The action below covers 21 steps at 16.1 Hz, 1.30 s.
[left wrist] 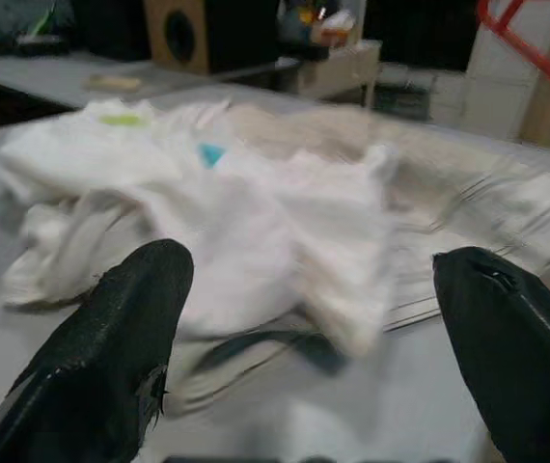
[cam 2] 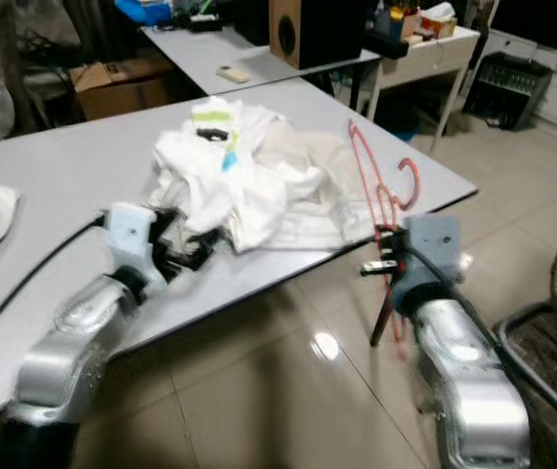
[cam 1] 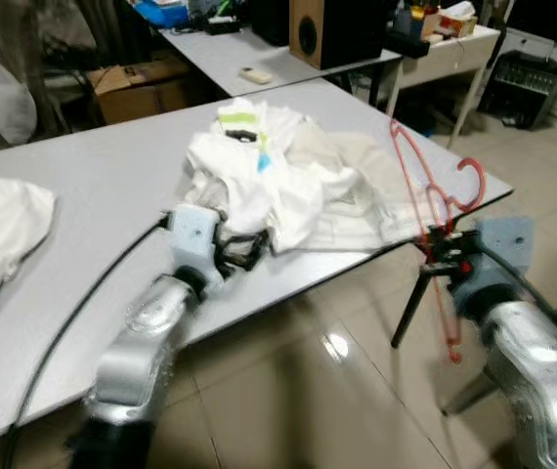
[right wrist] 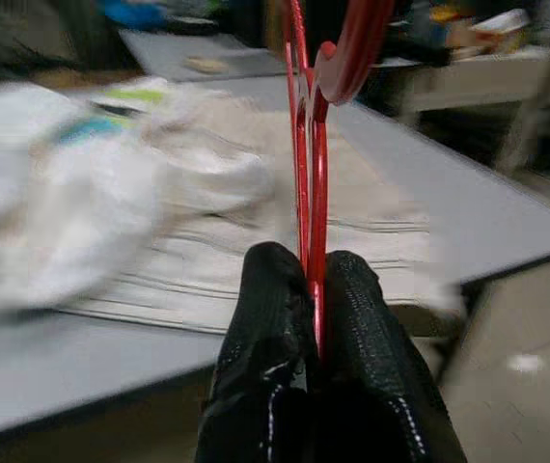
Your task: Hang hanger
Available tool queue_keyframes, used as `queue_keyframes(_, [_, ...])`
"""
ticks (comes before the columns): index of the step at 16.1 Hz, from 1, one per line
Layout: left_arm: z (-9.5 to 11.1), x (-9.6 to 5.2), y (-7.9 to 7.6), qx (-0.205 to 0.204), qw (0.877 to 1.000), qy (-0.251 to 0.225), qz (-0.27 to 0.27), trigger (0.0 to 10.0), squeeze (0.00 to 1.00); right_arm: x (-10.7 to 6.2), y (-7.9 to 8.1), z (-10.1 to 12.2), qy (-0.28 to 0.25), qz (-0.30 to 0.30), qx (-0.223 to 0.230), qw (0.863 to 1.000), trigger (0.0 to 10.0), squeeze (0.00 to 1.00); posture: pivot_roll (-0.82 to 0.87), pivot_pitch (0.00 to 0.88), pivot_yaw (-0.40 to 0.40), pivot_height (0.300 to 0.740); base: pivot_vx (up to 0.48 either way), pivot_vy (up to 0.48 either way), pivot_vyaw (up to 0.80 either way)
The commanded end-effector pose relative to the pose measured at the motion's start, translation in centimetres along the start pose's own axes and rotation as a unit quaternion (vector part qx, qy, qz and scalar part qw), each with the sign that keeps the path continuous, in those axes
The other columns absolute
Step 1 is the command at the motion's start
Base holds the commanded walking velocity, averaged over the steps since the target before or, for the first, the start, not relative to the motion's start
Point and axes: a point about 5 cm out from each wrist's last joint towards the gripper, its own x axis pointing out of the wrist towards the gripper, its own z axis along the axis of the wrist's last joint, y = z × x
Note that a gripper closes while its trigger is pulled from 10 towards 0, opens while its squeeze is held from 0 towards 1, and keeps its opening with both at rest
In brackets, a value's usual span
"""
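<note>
A long grey rectangular bench [cam 1: 83,195] runs across the scene above a glossy tiled floor [cam 1: 327,391]. A heap of crumpled white clothing [cam 1: 269,176] lies on the bench near its right end, with a yellow-green stripe and a small blue tag showing on top. Another bundle of white cloth [cam 1: 0,230] sits at the bench's left edge. Behind, a second grey bench [cam 1: 259,54] carries a brown wooden speaker box [cam 1: 322,29]. The left pincer [cam 1: 244,249] rests low over the bench just beside the clothing heap, its 2 black fingers [left wrist: 111,347] spread wide apart around nothing. The right pincer [right wrist: 309,318] is clamped on the thin red plastic hanger [cam 1: 430,200], which stands upright off the bench's right corner, hook pointing to the right.
</note>
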Motion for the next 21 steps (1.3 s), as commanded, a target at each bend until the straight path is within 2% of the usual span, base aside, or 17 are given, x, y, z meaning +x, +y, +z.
queue_keyframes(1, [0.3, 0.3, -0.4, 0.005, 1.000, -0.006, -0.008, 10.0, 0.31, -0.4, -0.6, 0.3, -0.005, -0.007, -0.008, 1.000, 10.0, 0.00, -0.13, 0.000, 0.020, 0.740, 0.304, 0.000, -0.79])
queue_keyframes(3, [0.2, 0.3, -0.4, 0.010, 1.000, -0.003, -0.010, 10.0, 0.31, -0.6, -0.4, 0.1, -0.003, 0.002, -0.020, 1.000, 10.0, 0.00, -0.14, 0.000, 0.025, 0.740, 0.304, 0.000, -0.39])
queue_keyframes(10, [-0.2, 0.8, -0.5, 0.032, 0.999, 0.001, -0.011, 10.0, 0.31, -1.4, -2.1, 0.3, -0.013, -0.012, -0.026, 0.999, 10.0, 0.00, -0.16, 0.000, 0.028, 0.740, 0.305, 0.000, 0.00])
queue_keyframes(12, [-0.5, 0.8, -0.6, 0.052, 0.998, 0.007, -0.028, 10.0, 0.29, -1.7, -2.5, 0.1, -0.010, -0.010, -0.031, 0.999, 10.0, 0.00, -0.17, 0.000, 0.031, 0.740, 0.144, 0.000, 0.00])
queue_keyframes(13, [-1.0, 0.6, -0.3, 0.097, 0.994, 0.028, -0.038, 10.0, 0.29, -2.0, -2.7, -0.1, -0.004, -0.001, -0.029, 1.000, 10.0, 0.00, -0.18, 0.000, 0.034, 0.740, 0.000, 0.000, 0.00])
queue_keyframes(14, [-1.2, 0.6, 0.0, 0.116, 0.992, 0.036, -0.039, 10.0, 0.21, -2.3, -2.6, -0.2, 0.001, 0.015, -0.025, 1.000, 10.0, 0.00, -0.18, 0.000, 0.037, 0.740, 0.000, 0.000, 0.00])
queue_keyframes(15, [-1.4, 0.7, 0.6, 0.130, 0.989, 0.050, -0.040, 10.0, 0.02, -2.8, -2.7, -0.3, 0.003, 0.037, -0.023, 0.999, 10.0, 0.00, -0.19, 0.000, 0.043, 0.740, 0.000, 0.000, 0.00])
queue_keyframes(18, [-1.5, 1.2, 1.4, 0.157, 0.984, 0.066, -0.043, 10.0, 0.00, -3.6, -3.2, -0.6, 0.018, 0.048, -0.037, 0.998, 10.0, 0.00, -0.21, 0.000, 0.052, 0.740, 0.000, 0.000, 0.00])
queue_keyframes(19, [-1.8, 1.4, 1.8, 0.170, 0.981, 0.080, -0.039, 3.5, 0.00, -3.7, -3.3, -0.5, 0.019, 0.048, -0.042, 0.998, 10.0, 0.00, -0.21, 0.000, 0.059, 0.740, 0.000, 0.000, 0.00])
queue_keyframes(20, [-1.8, 1.5, 2.0, 0.172, 0.981, 0.083, -0.035, 3.5, 0.00, -3.8, -3.3, -0.6, 0.020, 0.048, -0.043, 0.998, 10.0, 0.00, -0.22, 0.000, 0.062, 0.740, 0.000, 0.000, 0.00])
queue_keyframes(21, [-2.1, 1.6, 2.6, 0.179, 0.979, 0.096, -0.019, 0.0, 0.00, -3.9, -3.3, -0.7, 0.024, 0.048, -0.051, 0.997, 10.0, 0.00, -0.22, 0.000, 0.071, 0.740, 0.000, 0.000, 0.00])
